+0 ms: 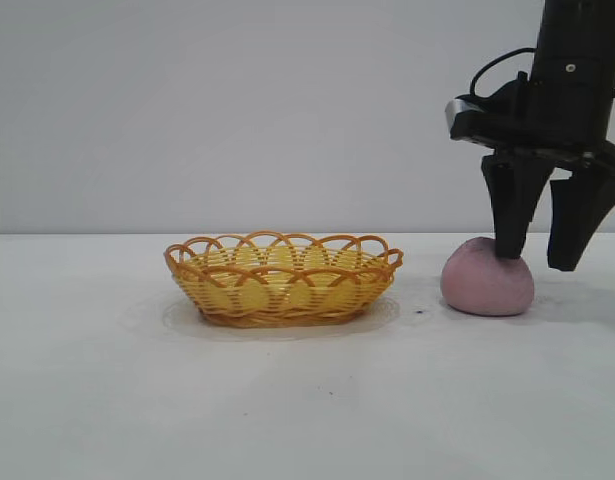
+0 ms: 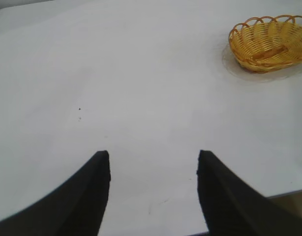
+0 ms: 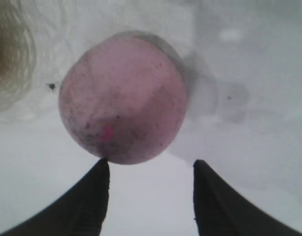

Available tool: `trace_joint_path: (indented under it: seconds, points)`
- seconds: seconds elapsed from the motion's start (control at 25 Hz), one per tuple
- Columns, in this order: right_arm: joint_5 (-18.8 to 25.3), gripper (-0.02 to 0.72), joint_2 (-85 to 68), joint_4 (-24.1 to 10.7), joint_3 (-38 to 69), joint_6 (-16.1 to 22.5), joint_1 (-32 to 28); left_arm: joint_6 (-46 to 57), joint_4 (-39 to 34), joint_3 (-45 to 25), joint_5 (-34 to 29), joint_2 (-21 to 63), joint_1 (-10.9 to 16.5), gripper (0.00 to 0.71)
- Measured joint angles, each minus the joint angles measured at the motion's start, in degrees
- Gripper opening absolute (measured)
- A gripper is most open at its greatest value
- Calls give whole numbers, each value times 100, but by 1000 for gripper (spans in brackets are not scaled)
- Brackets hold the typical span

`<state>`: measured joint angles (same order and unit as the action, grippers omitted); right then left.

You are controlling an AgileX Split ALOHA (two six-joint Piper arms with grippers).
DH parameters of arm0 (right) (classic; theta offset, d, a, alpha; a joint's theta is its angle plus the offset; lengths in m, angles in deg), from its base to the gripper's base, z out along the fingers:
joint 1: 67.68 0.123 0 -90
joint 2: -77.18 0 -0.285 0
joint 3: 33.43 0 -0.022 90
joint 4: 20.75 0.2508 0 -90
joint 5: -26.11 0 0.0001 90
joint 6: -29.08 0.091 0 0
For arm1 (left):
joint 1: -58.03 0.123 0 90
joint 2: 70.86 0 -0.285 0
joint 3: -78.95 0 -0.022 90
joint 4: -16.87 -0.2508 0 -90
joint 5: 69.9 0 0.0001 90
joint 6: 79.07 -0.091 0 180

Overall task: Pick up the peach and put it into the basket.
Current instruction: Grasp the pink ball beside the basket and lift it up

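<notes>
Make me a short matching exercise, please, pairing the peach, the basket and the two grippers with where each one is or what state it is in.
Things:
1. peach
2. basket
3. right gripper
4. left gripper

Places or states:
A. open above bare table, basket far off
B. woven, yellow-orange, at mid-table
C. open, fingers pointing down at the peach
D. pink, on the table to the right of the basket in the exterior view

Pairs: 1-D, 2-B, 3-C, 4-A
</notes>
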<state>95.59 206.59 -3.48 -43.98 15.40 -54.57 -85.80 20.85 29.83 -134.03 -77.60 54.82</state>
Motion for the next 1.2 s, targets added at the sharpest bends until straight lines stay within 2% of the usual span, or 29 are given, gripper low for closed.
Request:
trace_joint_path:
  seconds: [0.24,0.48,0.68,0.8,0.92,0.96,1.0,1.04,1.2]
  points:
    - [-431,368,0,13,0,0,376,0,0,0,0,0,0,391]
    - [-725,368,0,-253,0,45,390,0,0,0,0,0,0,391]
    - [-967,368,0,-277,0,59,390,0,0,0,0,0,0,391]
    - [-963,244,84,-285,0,59,390,0,0,0,0,0,0,391]
    - [-893,88,146,-313,0,59,390,0,0,0,0,0,0,391]
    - [-880,57,146,-313,0,47,390,0,0,0,0,0,0,391]
    - [-844,60,146,-313,-34,37,390,0,0,0,0,0,0,391]
    - [-789,0,146,-326,-87,23,390,0,0,0,0,0,0,391]
    - [-488,0,47,-366,-511,10,390,0,0,0,0,0,0,391]
